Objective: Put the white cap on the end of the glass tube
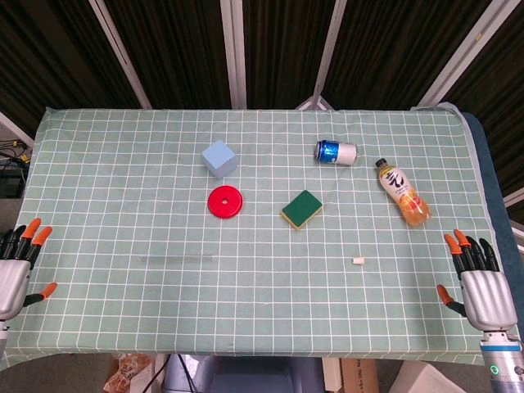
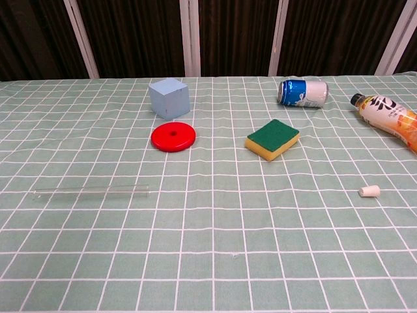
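Observation:
A thin clear glass tube lies flat on the checked cloth, left of the middle. Well to its right lies a small white cap, on its side. My left hand hovers over the table's left edge, fingers apart and holding nothing. At the right edge my right hand stands the same way, fingers apart, a little right of and nearer than the cap. Neither hand shows in the chest view.
Further back lie a light blue cube, a red disc, a green and yellow sponge, a tipped blue and white can and an orange drink bottle on its side.

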`<state>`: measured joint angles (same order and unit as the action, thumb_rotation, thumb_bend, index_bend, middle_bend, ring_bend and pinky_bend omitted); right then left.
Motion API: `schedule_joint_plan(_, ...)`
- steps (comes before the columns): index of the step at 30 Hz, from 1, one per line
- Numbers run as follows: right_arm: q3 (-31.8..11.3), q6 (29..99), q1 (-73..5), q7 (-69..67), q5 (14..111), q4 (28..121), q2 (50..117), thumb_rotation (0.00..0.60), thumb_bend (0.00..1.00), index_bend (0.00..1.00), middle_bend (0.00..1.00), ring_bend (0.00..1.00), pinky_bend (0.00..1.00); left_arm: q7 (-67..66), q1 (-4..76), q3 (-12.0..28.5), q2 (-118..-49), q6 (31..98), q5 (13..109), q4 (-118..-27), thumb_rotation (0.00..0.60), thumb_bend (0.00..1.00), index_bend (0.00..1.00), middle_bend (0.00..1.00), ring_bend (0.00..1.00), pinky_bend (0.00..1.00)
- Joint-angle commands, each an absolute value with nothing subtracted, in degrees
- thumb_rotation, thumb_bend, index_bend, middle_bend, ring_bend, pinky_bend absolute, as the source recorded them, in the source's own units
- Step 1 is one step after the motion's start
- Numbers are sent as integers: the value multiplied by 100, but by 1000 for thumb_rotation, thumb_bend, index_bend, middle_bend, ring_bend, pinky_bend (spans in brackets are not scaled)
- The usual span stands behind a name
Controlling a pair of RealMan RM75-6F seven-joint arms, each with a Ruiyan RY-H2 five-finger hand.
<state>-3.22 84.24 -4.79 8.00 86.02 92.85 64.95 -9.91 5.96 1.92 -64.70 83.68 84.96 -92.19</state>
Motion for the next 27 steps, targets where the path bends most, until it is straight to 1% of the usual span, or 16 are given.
schedule_joint_plan(1,-313,8381,-478,804,8565,9321,6474,600,330,0,0,0,0,-979,594,178,-6459,8362,8506,-9237,600,64,0,0,0,0)
schedule_joint_plan(8,-293,8364,-488,793,8605,9332,6461,600,329,0,0,0,0,-1011,599,179,-6449,8308,8438,-9266,600,64,0,0,0,0)
schedule_joint_plan(18,-274,8316,-505,785,8610,9350,6463,600,329,0,0,0,0,-1227,697,183,-6431,8027,8235,-9463,600,65,0,0,0,0)
schedule_joint_plan(20,-271,8301,-510,772,8610,9336,6463,600,330,0,0,0,0,-1343,741,222,-6456,8004,8208,-9529,600,81,5,0,0,0)
schedule_joint_plan(23,-269,8267,-516,718,8586,9353,6452,600,330,0,0,0,0,-1531,839,304,-6518,7934,8133,-9690,600,130,47,15,0,0)
schedule_joint_plan(26,-261,8241,-522,683,8582,9377,6438,600,330,0,0,0,0,-1826,954,382,-6589,7829,8013,-9859,600,179,119,81,0,0)
schedule_joint_plan(27,-257,8231,-524,674,8583,9384,6436,600,329,0,0,0,0,-1981,1013,423,-6634,7785,7961,-9911,600,200,145,119,0,0)
